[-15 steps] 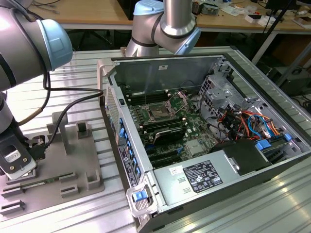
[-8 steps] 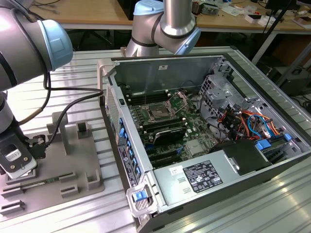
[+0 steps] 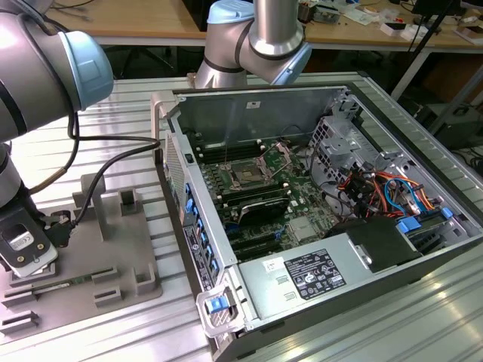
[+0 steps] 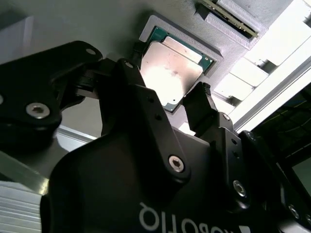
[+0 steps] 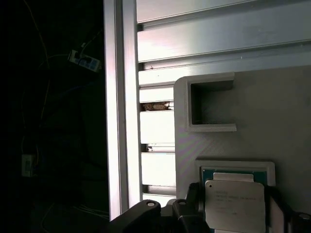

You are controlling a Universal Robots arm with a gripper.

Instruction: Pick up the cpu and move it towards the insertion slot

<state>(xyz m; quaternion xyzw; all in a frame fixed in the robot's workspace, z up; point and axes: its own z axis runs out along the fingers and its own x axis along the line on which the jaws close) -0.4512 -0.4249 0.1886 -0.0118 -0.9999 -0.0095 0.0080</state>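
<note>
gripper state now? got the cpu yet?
Gripper: part shut, its jaws on either side of the cpu, which lies in its pocket in the grey tray; not holding it.

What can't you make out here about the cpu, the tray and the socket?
- The cpu: part cut off by the frame edge in the first wrist view; in the second wrist view the gripper covers one corner.
- The insertion slot: too small in the exterior view to tell whether it is empty.
- The grey tray: the arm hides one end in the exterior view.
</note>
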